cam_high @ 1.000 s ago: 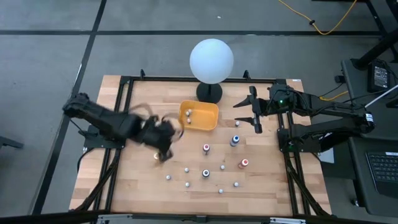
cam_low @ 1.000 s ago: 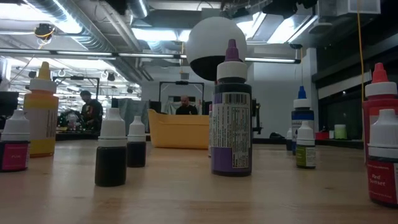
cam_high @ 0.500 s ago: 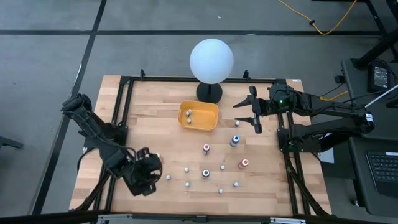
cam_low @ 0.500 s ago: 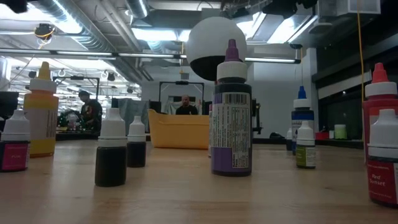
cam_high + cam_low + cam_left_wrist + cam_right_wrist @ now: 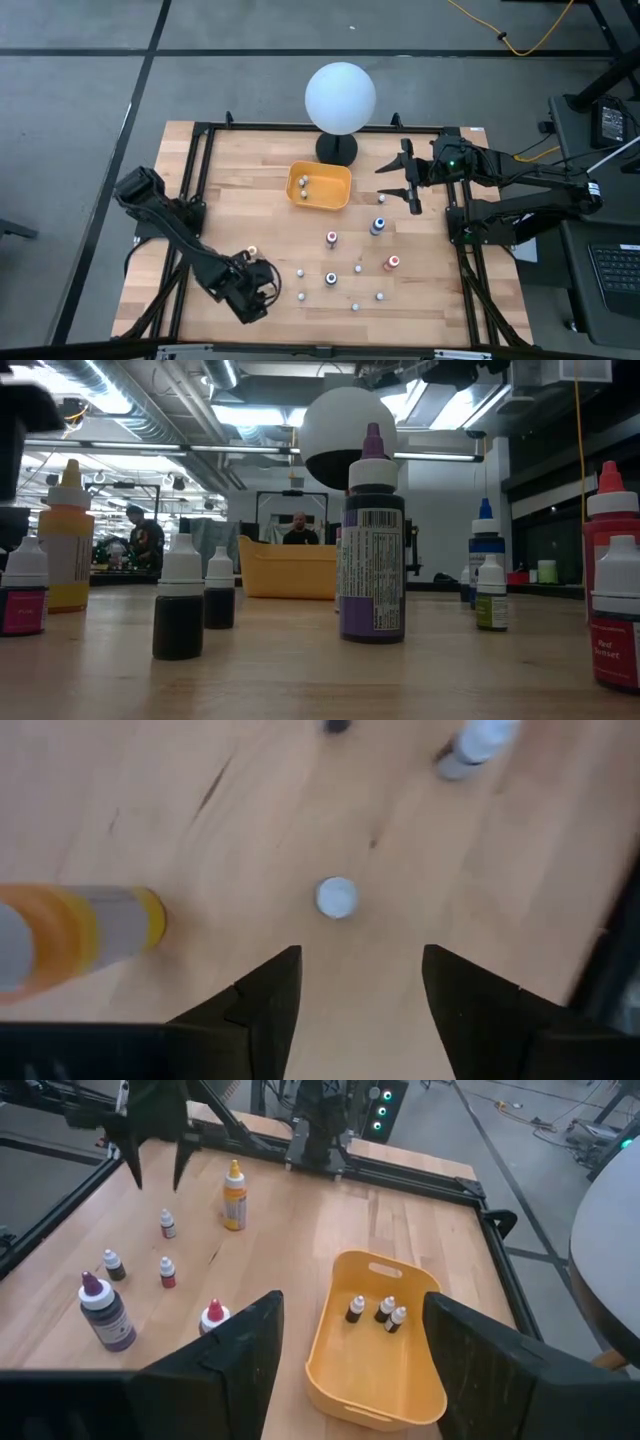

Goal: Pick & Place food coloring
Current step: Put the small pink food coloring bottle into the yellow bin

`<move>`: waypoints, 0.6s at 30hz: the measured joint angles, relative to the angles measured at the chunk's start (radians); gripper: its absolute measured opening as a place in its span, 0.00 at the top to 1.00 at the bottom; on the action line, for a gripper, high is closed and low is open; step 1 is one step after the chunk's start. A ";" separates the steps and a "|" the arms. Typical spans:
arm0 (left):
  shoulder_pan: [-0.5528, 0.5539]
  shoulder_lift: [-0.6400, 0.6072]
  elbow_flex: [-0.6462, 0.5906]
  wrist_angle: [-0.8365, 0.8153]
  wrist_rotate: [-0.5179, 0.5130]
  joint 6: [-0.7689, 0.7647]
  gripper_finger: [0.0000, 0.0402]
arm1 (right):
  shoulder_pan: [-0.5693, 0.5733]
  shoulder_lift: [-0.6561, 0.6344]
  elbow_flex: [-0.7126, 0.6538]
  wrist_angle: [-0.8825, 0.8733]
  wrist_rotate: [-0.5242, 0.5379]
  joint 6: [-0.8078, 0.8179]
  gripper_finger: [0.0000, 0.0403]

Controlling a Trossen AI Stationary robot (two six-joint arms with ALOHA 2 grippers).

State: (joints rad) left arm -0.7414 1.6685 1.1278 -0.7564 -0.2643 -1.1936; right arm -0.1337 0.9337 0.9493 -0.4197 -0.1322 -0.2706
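Several small food coloring bottles [image 5: 330, 278] stand upright on the wooden table, and three more lie in the yellow tray [image 5: 320, 186]. My left gripper [image 5: 262, 293] hangs open near the table's front left, pointing steeply down. A small white-capped bottle [image 5: 337, 897] stands on the table just beyond its fingertips, untouched. A taller orange bottle [image 5: 80, 930] stands beside it. My right gripper [image 5: 410, 190] waits open above the table's far right, aimed toward the tray [image 5: 375, 1350].
A big white globe on a black base [image 5: 340, 100] stands behind the tray at the far edge. A purple-topped bottle [image 5: 372, 540] and a red one [image 5: 610, 580] are the tallest near the front. Black frame rails [image 5: 195, 200] run along the table's sides.
My left gripper has swung from beside the tray toward the table's near edge and come down, ending over the small bottles at the front left. No bottle has moved.
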 joint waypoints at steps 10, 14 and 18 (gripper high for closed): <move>0.052 0.084 0.000 0.069 -0.002 -0.035 0.52 | 0.000 0.000 0.000 -0.022 0.000 0.000 0.40; 0.069 0.114 0.000 0.078 0.002 -0.034 0.52 | 0.000 0.000 0.000 -0.021 0.000 0.000 0.40; 0.078 0.125 0.000 0.078 0.004 -0.034 0.52 | 0.000 0.000 0.000 -0.022 0.000 0.000 0.40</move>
State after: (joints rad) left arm -0.6638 1.7933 1.1282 -0.6781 -0.2607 -1.2275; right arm -0.1336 0.9337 0.9492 -0.4412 -0.1318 -0.2707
